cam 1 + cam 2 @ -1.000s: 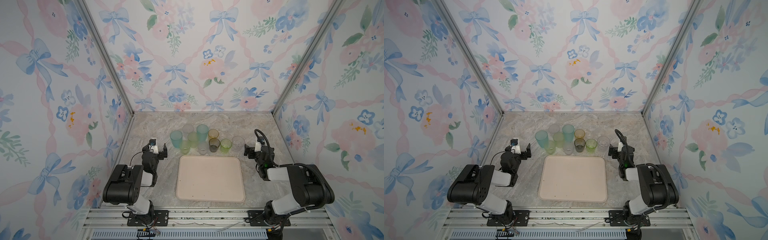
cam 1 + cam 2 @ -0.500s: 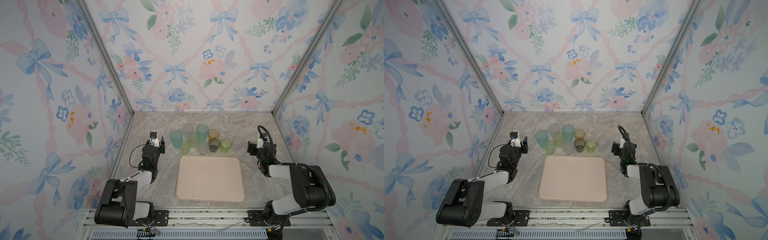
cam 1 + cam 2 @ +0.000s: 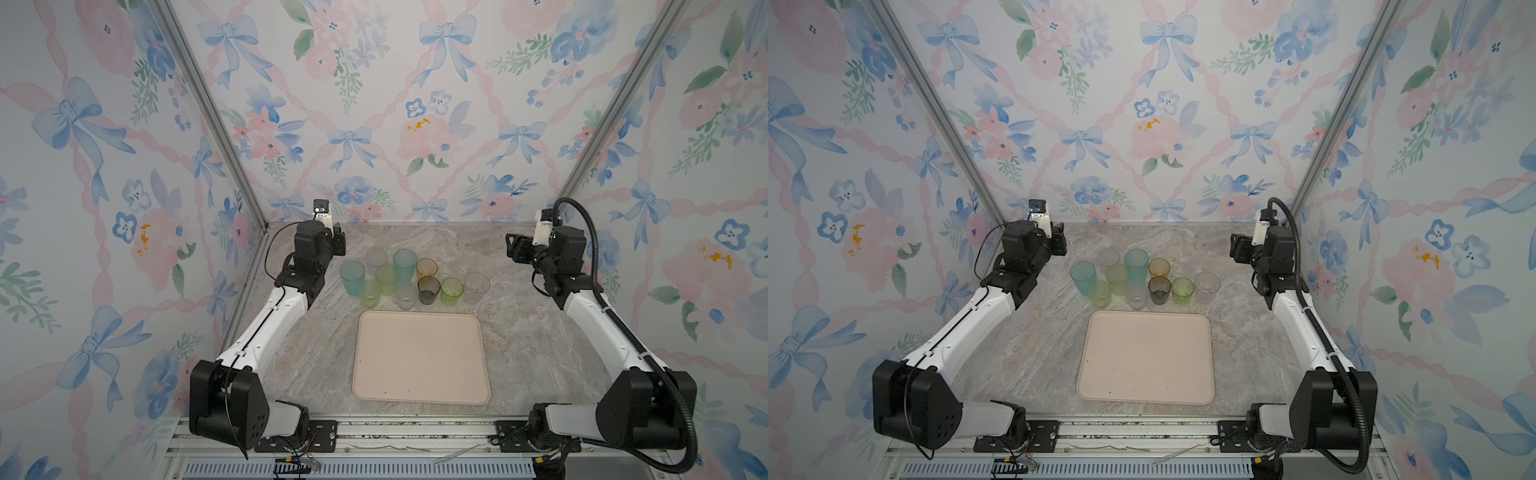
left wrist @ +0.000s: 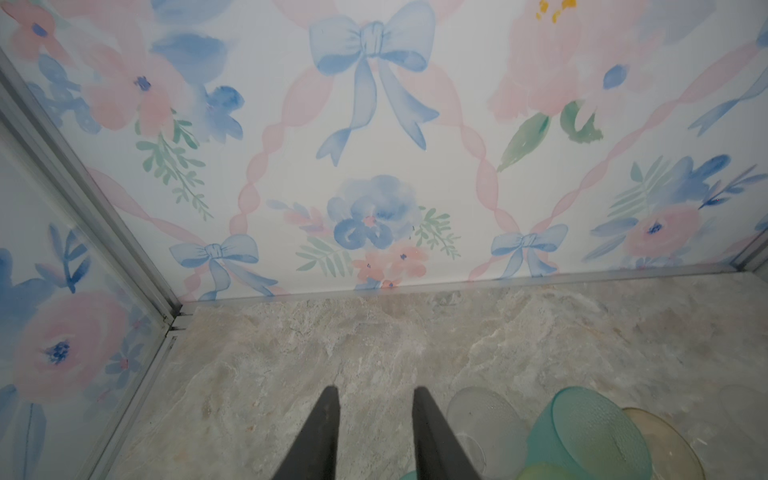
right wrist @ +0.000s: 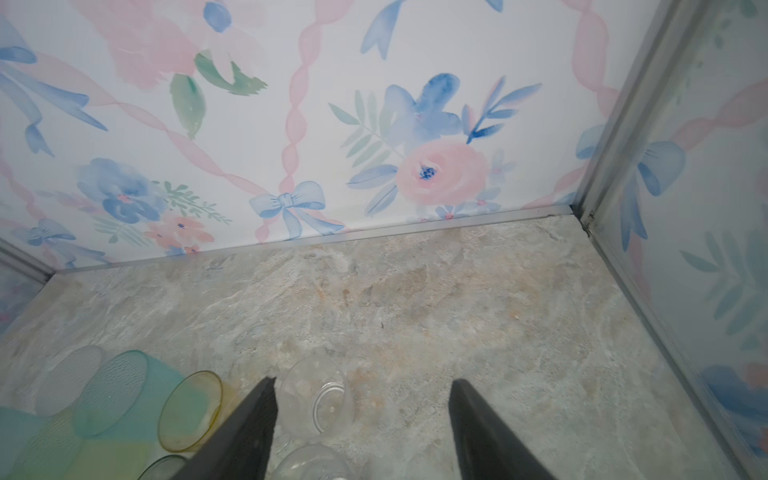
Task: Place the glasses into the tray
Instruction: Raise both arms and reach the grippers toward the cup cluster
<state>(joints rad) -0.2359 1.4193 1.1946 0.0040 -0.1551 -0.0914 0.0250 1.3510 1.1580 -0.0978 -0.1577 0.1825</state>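
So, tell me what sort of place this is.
Probably a staged robot-testing booth, not a real room: floral wallpaper panels joined by aluminium corner posts, a marble-look tabletop, and a mounting rail along its front edge.

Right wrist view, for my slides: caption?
Open right hand poised above a clear glass, amber glass and teal glass alongside.

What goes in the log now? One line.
left gripper partly open | right gripper open | glasses behind tray, none inside

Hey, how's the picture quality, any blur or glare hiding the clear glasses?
In both top views, light is soft and even, no glare; the rightmost clear glass nearly blends into the marble. Left wrist view: the close teal glass looks slightly soft. Right wrist view: a see-through glass barely shows.
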